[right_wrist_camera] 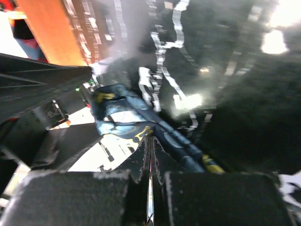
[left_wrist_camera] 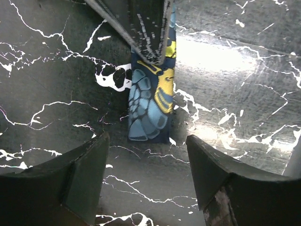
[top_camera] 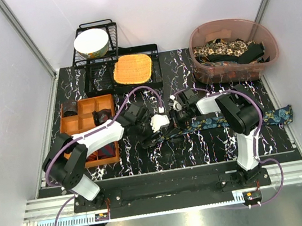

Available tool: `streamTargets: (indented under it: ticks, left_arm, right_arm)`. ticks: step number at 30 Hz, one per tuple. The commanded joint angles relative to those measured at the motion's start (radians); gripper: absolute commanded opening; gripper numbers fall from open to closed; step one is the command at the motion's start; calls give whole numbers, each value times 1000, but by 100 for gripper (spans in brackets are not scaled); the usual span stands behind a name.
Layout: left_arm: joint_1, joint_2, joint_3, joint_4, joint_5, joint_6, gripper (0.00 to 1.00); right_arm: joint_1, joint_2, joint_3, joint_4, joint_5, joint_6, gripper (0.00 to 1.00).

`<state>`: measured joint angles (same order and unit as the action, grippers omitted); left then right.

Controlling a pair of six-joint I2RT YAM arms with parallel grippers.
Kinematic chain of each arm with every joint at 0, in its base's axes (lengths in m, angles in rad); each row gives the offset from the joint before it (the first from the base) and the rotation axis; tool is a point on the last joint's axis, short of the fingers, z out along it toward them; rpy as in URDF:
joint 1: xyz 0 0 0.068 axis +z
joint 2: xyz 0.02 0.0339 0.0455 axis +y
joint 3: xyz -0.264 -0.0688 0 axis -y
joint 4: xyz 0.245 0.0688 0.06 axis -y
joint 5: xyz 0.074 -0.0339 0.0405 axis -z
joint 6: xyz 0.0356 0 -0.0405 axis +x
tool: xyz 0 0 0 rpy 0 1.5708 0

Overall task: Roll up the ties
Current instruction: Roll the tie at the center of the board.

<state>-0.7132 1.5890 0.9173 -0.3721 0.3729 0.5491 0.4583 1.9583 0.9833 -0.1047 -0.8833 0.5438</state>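
The left wrist camera shows the left hand [left_wrist_camera: 146, 141] released, its fingers spread either side of the blue tie [left_wrist_camera: 149, 110] end, which hangs from the right hand. Just ahead of it the right hand [right_wrist_camera: 150, 148] is clenched, pinching the tie (its own view is blurred). The top camera shows the tie's length trailing back past the right hand.

Blue tie [left_wrist_camera: 149, 106] end hangs just ahead of left gripper [left_wrist_camera: 146, 157] (jaws spread).

We find bare table [top_camera: 201, 146] in front of the tie [top_camera: 276, 116], free for passing. The centre is crowded: left gripper [left_wrist_camera: 146, 150] and right gripper [right_wrist_camera: 149, 146] meet there over the tie's narrow end. Tray [top_camera: 63, 123] blocks the left; rack [top_camera: 111, 31] and bin [top_camera: 230, 70] block the back.
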Motion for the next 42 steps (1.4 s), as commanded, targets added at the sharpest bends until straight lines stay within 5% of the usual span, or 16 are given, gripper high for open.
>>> streamTargets:
  ticks: [1, 9, 25, 42]
  left_arm:
    - [-2, 26, 74, -14, -5, 0, 69]
    - [-40, 43, 71, 44, 38, -119, 70]
    - [-38, -28, -172, 531, 112, -186, 75]
    - [-40, 77, -95, 515, 153, -163, 60]
  right_arm:
    - [3, 11, 11, -27, 37, -45, 0]
    - [-67, 11, -12, -124, 89, -153, 0]
    - [-165, -10, -52, -199, 69, -219, 0]
    - [-165, 17, -32, -191, 55, -209, 0]
